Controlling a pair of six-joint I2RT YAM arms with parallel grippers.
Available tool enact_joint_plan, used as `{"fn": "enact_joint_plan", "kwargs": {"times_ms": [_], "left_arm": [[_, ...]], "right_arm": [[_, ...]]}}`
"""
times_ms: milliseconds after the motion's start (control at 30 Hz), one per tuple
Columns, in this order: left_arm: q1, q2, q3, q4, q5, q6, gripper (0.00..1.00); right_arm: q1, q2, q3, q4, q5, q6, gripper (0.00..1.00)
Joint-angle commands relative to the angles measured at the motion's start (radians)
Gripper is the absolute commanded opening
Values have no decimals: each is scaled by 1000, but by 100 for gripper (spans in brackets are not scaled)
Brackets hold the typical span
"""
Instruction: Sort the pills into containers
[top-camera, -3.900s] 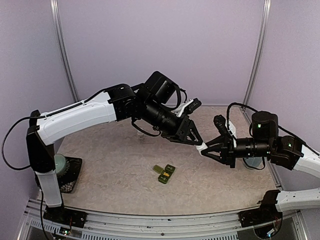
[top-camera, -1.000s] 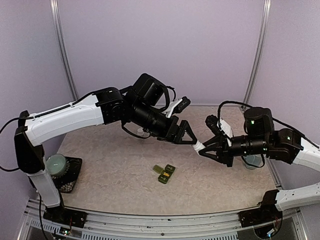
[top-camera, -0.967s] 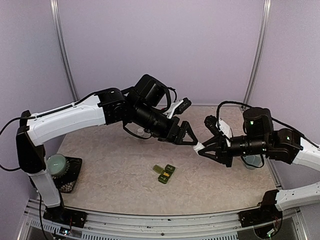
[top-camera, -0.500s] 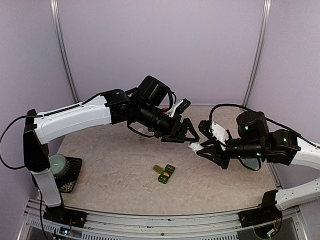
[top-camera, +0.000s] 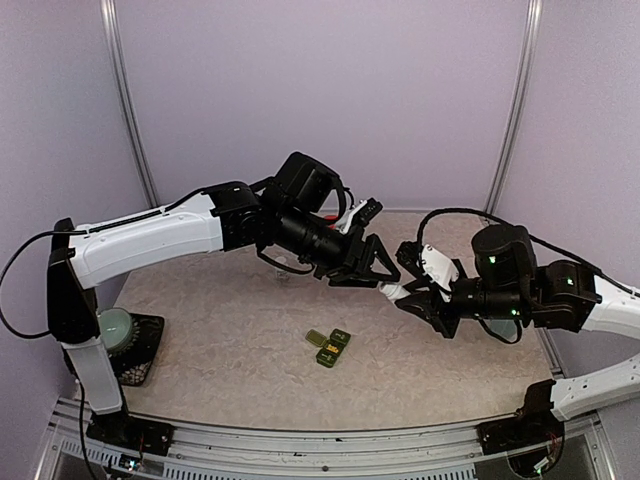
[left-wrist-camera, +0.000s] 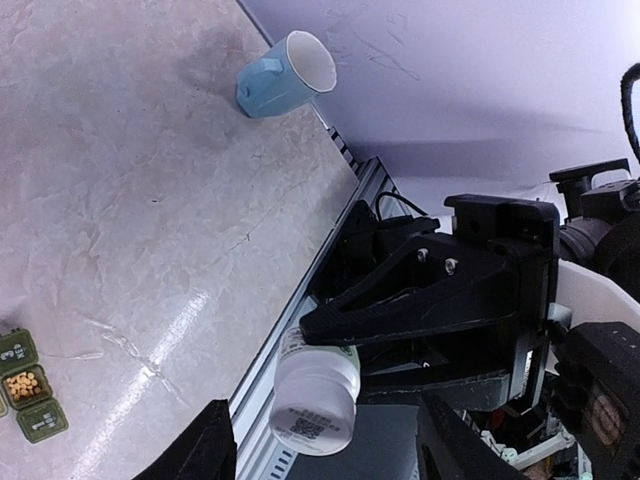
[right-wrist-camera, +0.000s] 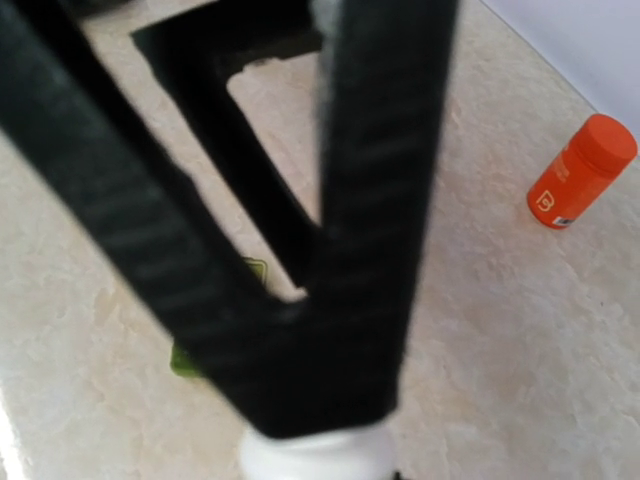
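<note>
My right gripper (top-camera: 403, 293) is shut on a white pill bottle (top-camera: 391, 291) and holds it in the air above the table's middle, cap toward the left arm. In the left wrist view the bottle's cap (left-wrist-camera: 315, 396) sits between the fingers of my open left gripper (left-wrist-camera: 330, 462), and neither finger touches it. The containers (top-camera: 330, 346), a dark green strip of three compartments, lie on the table below. Small yellow pills fill the middle compartment of the containers (left-wrist-camera: 23, 385). The left fingers (right-wrist-camera: 380, 200) fill the right wrist view, blurred, above the bottle (right-wrist-camera: 315, 455).
An orange pill bottle (right-wrist-camera: 581, 172) stands on the table at the back. A pale blue mug (left-wrist-camera: 283, 75) stands near the right edge. A pale green round object sits on a black stand (top-camera: 120, 335) by the left arm's base.
The left gripper's jaws have opened around the bottle's cap. The right gripper has turned the bottle slightly.
</note>
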Motion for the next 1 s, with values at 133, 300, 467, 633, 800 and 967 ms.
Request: {"fn": "enact_joint_plan", "kwargs": {"times_ms": [133, 300, 467, 633, 800, 967], "left_arm": [[-17, 3, -6, 42, 48, -25, 55], [-21, 6, -2, 38, 44, -25, 53], [-19, 10, -1, 27, 36, -25, 52], [-21, 16, 3, 28, 37, -30, 50], [-25, 19, 9, 37, 39, -32, 38], [-39, 41, 34, 24, 47, -20, 22]], "right_arm": [[16, -11, 10, 7, 24, -8, 11], [18, -24, 4, 11, 28, -10, 11], [18, -36, 0, 11, 31, -8, 11], [18, -37, -3, 13, 29, -7, 11], [19, -36, -6, 12, 28, -8, 11], [18, -38, -5, 15, 24, -8, 11]]}}
